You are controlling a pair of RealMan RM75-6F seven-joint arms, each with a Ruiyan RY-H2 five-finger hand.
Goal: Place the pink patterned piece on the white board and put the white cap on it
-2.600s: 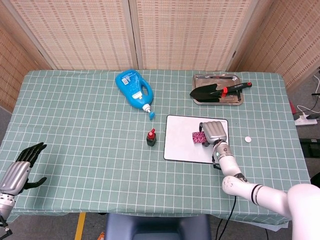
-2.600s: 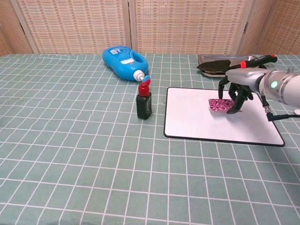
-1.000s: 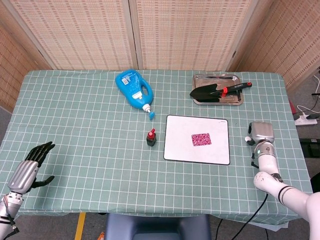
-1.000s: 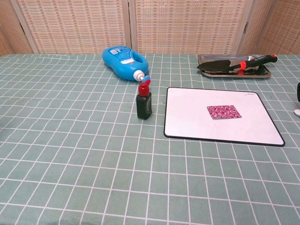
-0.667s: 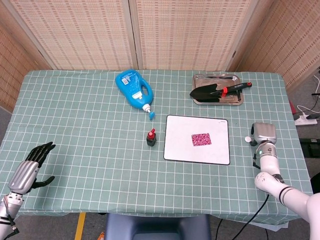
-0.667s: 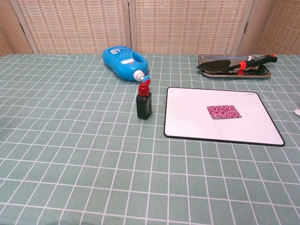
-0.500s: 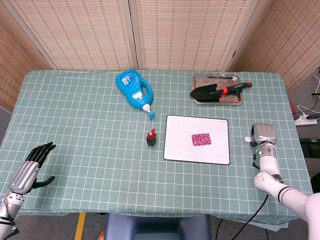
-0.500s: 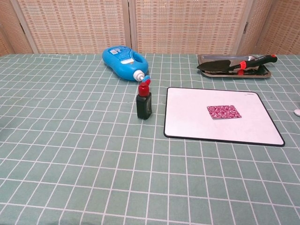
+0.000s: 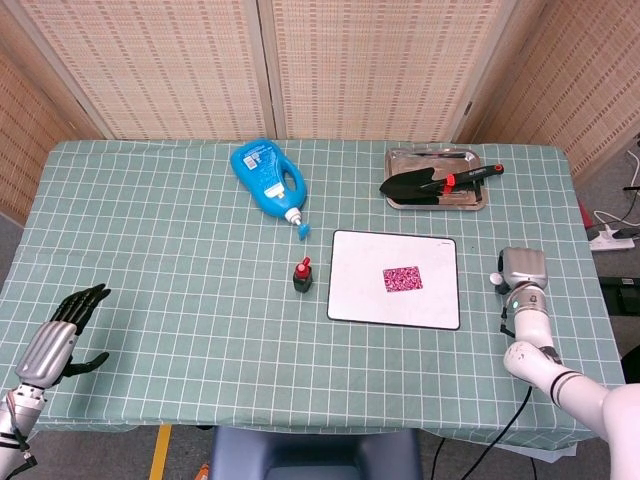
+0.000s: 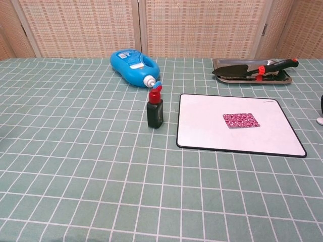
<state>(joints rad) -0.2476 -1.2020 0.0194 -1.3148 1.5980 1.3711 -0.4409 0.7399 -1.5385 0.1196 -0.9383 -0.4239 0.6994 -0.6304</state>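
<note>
The pink patterned piece (image 9: 403,278) (image 10: 241,120) lies flat near the middle of the white board (image 9: 360,290) (image 10: 202,126), with nothing touching it. The small white cap (image 9: 494,279) (image 10: 320,120) sits on the tablecloth right of the board. My right hand (image 9: 523,270) rests just right of the cap, its silver back toward the head camera and its fingers hidden. In the chest view only a dark sliver of the right hand (image 10: 321,101) shows at the right edge. My left hand (image 9: 60,325) hovers over the table's front left corner, fingers spread, holding nothing.
A small dark bottle with a red top (image 9: 302,276) (image 10: 155,111) stands just left of the board. A blue detergent bottle (image 9: 266,177) (image 10: 132,61) lies behind it. A metal tray (image 9: 436,196) (image 10: 282,80) with a black trowel (image 9: 430,182) sits at the back right.
My right hand let go of the pink piece, left the board and moved right to the cap. In the last half second it edged slightly toward the cap. The left hand barely moved.
</note>
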